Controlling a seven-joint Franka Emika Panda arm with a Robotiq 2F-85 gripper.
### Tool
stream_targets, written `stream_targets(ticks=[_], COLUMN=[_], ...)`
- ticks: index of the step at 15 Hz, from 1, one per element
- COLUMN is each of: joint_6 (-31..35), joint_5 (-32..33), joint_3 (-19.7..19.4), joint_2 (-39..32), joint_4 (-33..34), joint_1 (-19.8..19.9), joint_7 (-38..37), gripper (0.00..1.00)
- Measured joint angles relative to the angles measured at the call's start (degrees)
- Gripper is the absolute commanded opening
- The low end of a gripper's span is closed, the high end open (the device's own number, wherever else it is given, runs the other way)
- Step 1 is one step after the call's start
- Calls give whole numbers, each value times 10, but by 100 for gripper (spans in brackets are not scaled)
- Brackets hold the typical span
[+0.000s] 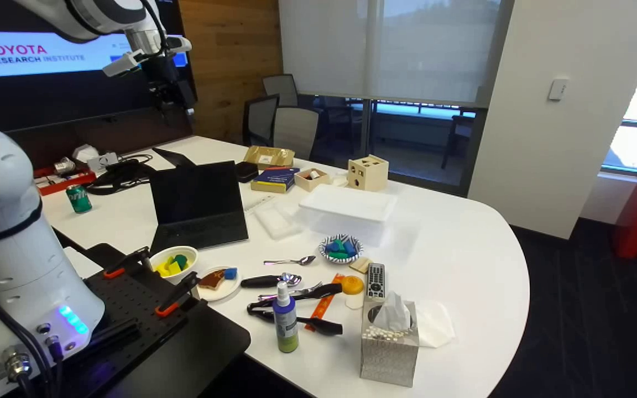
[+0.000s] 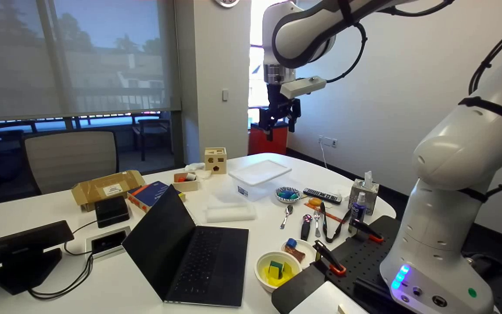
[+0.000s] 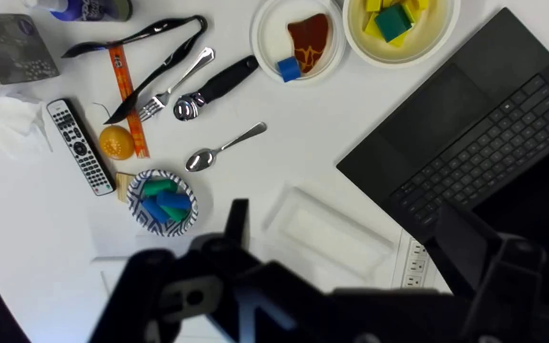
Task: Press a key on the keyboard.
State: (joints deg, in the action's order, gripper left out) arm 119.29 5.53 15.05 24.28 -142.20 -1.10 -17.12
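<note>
A black laptop stands open on the white table, its screen dark, in both exterior views [image 1: 199, 193] [image 2: 168, 235]. Its black keyboard [image 2: 201, 257] faces up; in the wrist view the keyboard [image 3: 489, 147] lies at the right, partly covered by a gripper finger. My gripper [image 2: 280, 131] is high above the table, pointing down, well apart from the laptop. It also shows in an exterior view [image 1: 177, 110] against the dark wall screen. In the wrist view the gripper's fingers [image 3: 348, 224] are wide apart with nothing between them.
A clear lidded box [image 1: 346, 213], a bowl of blocks [image 1: 340, 249] and a spoon [image 1: 291, 261] lie beyond the laptop. A white bowl [image 2: 279, 270], a plate [image 2: 310, 257], tongs [image 2: 334, 222], a spray bottle [image 1: 285, 320] and a tissue box [image 1: 389, 354] stand near the robot base.
</note>
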Motion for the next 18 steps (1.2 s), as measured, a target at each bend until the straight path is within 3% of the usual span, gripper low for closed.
stream_targets(ticks=[6, 11, 15, 16, 18], joint_6=[188, 243, 276, 291, 317], joint_5=[8, -42, -37, -33, -26], joint_3=[-11, -22, -25, -30, -43], joint_2=[-193, -392, -548, -583, -639], joint_4=[50, 155, 254, 276, 313], joint_1=[-18, -46, -68, -76, -92], joint_7=[117, 249, 270, 268, 265], gripper=[100, 100, 100, 75, 68])
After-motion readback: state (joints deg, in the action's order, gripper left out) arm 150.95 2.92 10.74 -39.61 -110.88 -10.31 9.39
